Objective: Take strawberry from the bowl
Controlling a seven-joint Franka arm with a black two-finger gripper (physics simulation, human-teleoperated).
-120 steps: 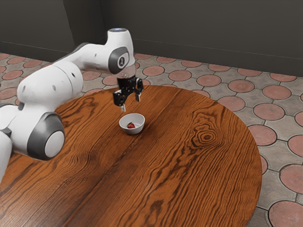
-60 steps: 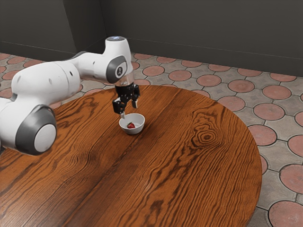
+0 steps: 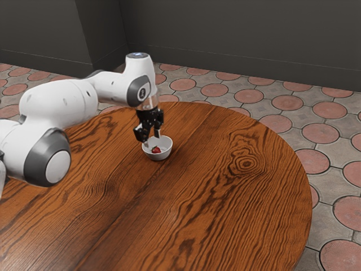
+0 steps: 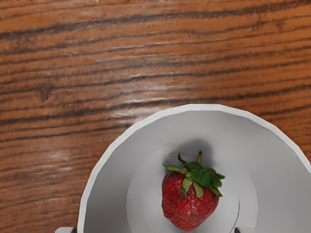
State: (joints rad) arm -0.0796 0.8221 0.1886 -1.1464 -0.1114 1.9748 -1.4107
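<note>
The strawberry [image 3: 156, 150] rests in the white bowl [image 3: 162, 156] in the exterior view, and my gripper [image 3: 152, 139] hangs over the bowl's side toward the exterior view's left, fingers open and pointing down, tips at about rim level. From the wrist camera, the red strawberry [image 4: 188, 203] lies on its side with its green leaves showing, on the floor of the bowl [image 4: 109, 189]. The two fingertips of the gripper [image 4: 155, 230] stand wide apart at that view's lower edge, one by the rim and one over the bowl's inside. Neither touches the strawberry.
The bowl stands on a round wooden table [image 3: 225, 197], whose curved edge runs round behind it and down the exterior view's right. Beyond lie the tiled floor [image 3: 282, 122] and a dark wall [image 3: 242, 39].
My gripper has come down toward the bowl, shifting slightly to the exterior view's left, and its tips look somewhat nearer each other there. The bowl and strawberry have not moved.
</note>
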